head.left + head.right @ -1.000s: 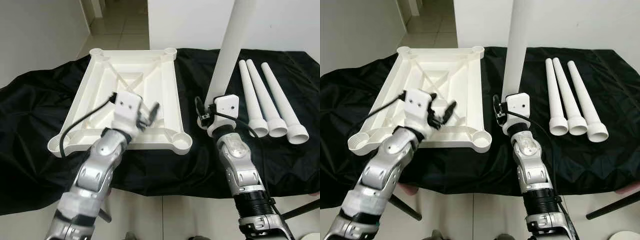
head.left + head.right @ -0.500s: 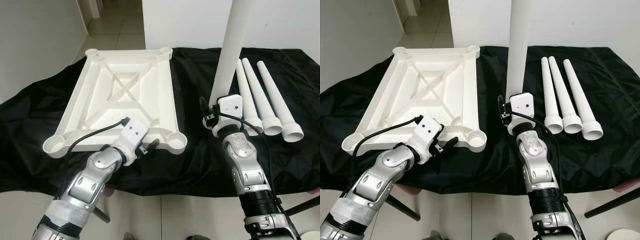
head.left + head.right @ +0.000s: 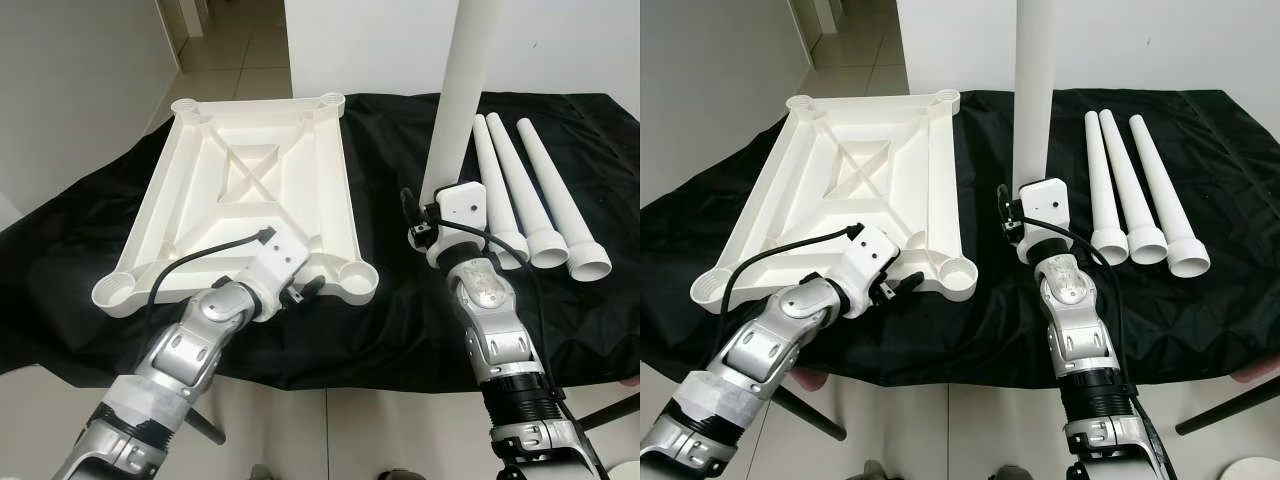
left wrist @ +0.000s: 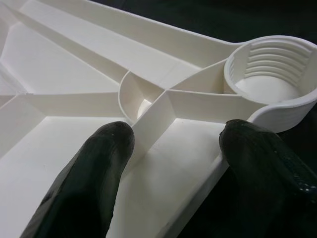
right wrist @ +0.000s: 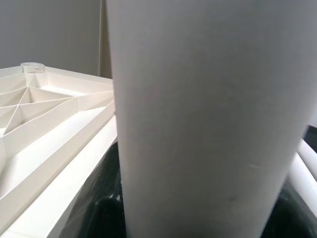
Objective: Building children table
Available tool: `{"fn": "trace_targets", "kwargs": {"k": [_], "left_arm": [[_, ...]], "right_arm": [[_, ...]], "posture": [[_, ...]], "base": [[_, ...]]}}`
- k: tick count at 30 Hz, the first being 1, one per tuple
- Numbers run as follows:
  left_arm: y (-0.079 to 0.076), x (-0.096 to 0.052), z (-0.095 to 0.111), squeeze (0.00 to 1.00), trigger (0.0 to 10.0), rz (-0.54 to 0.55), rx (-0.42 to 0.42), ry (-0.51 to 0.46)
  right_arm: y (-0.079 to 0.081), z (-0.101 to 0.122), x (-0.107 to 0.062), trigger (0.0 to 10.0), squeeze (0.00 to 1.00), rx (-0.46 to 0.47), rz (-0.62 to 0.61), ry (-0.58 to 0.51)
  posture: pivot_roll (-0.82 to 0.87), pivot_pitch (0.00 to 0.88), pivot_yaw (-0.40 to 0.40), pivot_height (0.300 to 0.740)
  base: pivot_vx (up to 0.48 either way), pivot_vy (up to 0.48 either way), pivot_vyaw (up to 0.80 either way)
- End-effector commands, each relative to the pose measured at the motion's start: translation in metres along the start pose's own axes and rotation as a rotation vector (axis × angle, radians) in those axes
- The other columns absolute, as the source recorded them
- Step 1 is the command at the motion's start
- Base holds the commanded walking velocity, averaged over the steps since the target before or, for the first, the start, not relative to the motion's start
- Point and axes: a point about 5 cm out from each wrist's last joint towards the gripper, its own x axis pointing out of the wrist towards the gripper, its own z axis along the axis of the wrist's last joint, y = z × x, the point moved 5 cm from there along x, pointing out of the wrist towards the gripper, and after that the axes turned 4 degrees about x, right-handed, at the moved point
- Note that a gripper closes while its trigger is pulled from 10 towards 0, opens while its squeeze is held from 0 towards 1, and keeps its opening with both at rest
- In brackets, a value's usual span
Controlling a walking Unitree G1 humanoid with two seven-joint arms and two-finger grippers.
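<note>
White tabletop [image 3: 250, 190], upside down; our left gripper [image 4: 171, 148], fingers spread, straddles its near rim. Right gripper [image 3: 432, 205] clamps one upright leg [image 3: 462, 90]; we should centre it over the corner socket [image 3: 355, 277].

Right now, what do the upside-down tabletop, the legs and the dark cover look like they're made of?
Tabletop: likely moulded white plastic, matte, with ribs and threaded corner sockets. Legs: seemingly the same plastic, smooth hollow tubes. Cover: black cloth, wrinkled, slightly shiny.

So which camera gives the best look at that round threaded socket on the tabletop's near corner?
The left wrist view: the socket sits close, its inner threads plain, beyond the open left gripper. Both eye views show it small at the tabletop corner, threads unreadable. The right wrist view shows mostly the held leg.
</note>
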Motion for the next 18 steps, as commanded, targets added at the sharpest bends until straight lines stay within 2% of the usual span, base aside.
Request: {"fn": "trace_targets", "kwargs": {"k": [1,9,13,18], "left_arm": [[-0.029,0.003,-0.014,0.00,10.0,-0.177,-0.004,0.049],[-0.041,0.014,-0.013,0.00,10.0,-0.176,-0.047,0.038],[-0.053,0.027,-0.003,0.00,10.0,-0.182,-0.085,0.012],[-0.056,0.031,0.002,0.00,10.0,-0.173,-0.101,0.001]], "right_arm": [[0.003,0.005,0.003,10.0,0.00,-0.001,0.005,-0.025],[-0.001,0.009,0.004,10.0,0.00,-0.002,-0.009,-0.032],[-0.001,0.010,0.006,10.0,0.00,-0.003,-0.011,-0.034],[-0.001,0.010,0.006,10.0,0.00,-0.003,-0.014,-0.037]], "posture": [[-0.15,0.098,0.107,0.740],[-0.17,0.100,0.109,0.740],[-0.17,0.095,0.109,0.740],[-0.17,0.093,0.110,0.740]], "base": [[0.000,0.000,0.00],[0.000,0.000,0.00],[0.000,0.000,0.00],[0.000,0.000,0.00]]}}
